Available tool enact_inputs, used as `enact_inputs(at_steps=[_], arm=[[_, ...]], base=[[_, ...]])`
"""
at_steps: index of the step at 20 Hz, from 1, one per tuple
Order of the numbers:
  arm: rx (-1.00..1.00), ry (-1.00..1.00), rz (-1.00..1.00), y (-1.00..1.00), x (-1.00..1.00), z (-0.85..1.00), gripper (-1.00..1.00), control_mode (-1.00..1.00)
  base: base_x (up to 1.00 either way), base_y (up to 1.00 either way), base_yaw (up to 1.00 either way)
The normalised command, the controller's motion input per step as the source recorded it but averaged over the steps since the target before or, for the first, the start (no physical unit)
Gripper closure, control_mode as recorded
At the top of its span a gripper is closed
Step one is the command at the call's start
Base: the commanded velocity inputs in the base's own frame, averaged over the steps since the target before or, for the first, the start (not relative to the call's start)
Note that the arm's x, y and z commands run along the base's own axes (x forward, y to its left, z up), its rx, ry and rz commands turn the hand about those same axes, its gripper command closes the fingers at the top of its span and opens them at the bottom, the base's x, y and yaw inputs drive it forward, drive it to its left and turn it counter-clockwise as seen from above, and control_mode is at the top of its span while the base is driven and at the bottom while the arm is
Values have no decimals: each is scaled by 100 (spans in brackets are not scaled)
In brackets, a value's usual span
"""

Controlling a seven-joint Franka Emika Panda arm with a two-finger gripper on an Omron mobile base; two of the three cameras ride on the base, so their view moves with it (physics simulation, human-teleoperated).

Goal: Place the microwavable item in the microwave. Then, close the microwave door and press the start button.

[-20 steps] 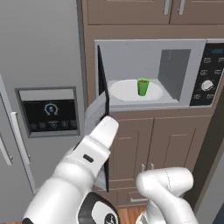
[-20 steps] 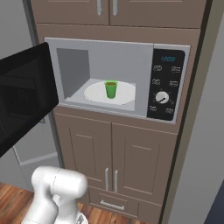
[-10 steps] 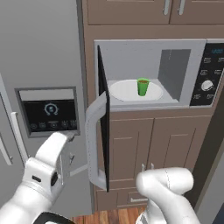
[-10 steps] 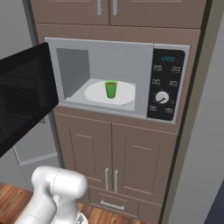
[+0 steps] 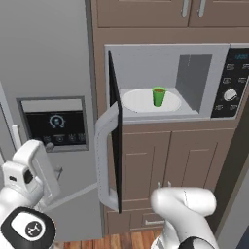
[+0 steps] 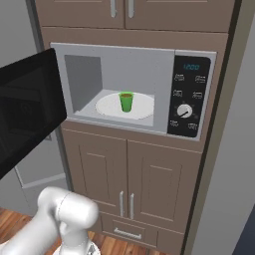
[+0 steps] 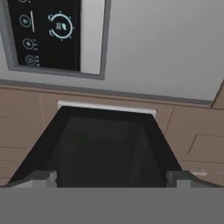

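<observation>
With door (image 6: 27,107) ajar, fridge (image 5: 48,73) perhaps alongside.

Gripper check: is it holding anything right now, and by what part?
Nothing. The gripper is open and empty, facing the microwave door; the green cup stands on the turntable.
</observation>
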Motion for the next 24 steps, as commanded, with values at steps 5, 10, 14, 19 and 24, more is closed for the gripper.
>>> enact_inputs(at_steps=[5, 10, 14, 19, 24], arm=[[0, 20, -1, -25, 98, -8, -100, -100], [3, 6, -1, -87, 52, 0, -100, -100], [8, 1, -5, -100, 7, 0, -100, -100], [11, -1, -5, -100, -16, 0, -100, -100], [12, -5, -6, -100, -24, 12, -100, -100]], base=[[0, 0, 0], [0, 0, 0], [0, 0, 0], [0, 0, 0], [0, 0, 0]])
